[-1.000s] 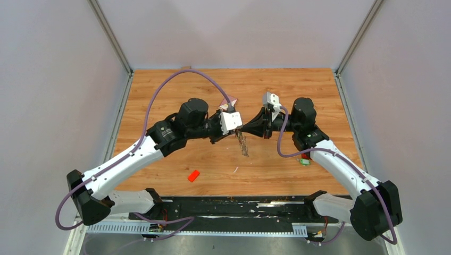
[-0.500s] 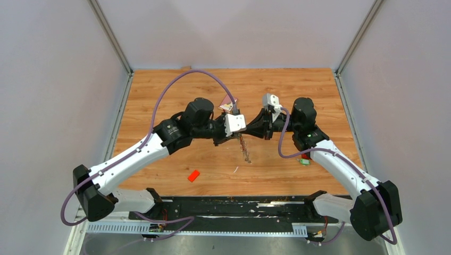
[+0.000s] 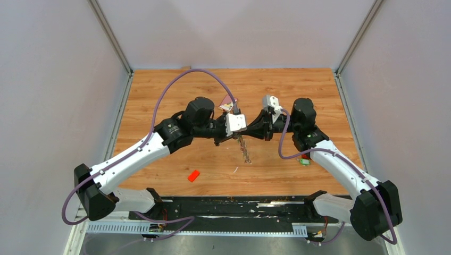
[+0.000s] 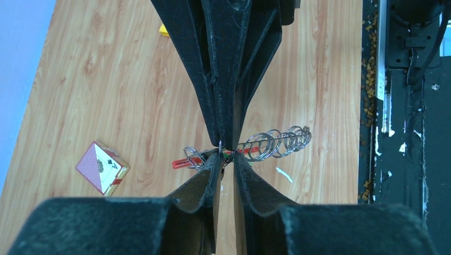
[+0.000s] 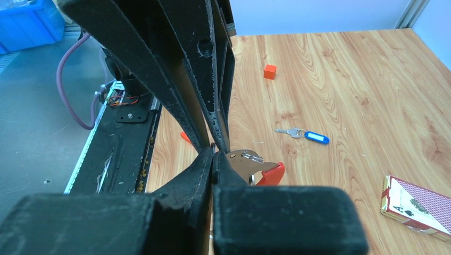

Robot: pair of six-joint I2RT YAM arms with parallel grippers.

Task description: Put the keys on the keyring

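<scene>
My left gripper [image 3: 238,134] and right gripper [image 3: 248,130] meet tip to tip above the middle of the table. The right is shut and the left is closing on a small ring at the top of the keyring [image 3: 245,151], which hangs below them. In the left wrist view my left gripper [image 4: 227,158] is closing on that ring, with the red strap and a row of wire rings [image 4: 276,141] behind. In the right wrist view my right gripper [image 5: 214,155] is closed, with a metal plate and red strap [image 5: 270,174] beside it. A green-tagged key [image 3: 304,161] lies on the table under the right arm. A blue-tagged key [image 5: 311,136] lies further off. The black-tagged key is out of view.
A playing-card box [image 3: 228,104] lies behind the grippers and also shows in the left wrist view [image 4: 101,167]. A flat orange-red block [image 3: 193,175] lies near the front edge. A small orange cube [image 5: 270,71] sits on the wood. The black base rail [image 3: 223,207] runs along the near edge.
My left arm has moved slightly right, its gripper still up against the right gripper. The hanging keyring shifted slightly right with it. The right arm has hardly moved.
</scene>
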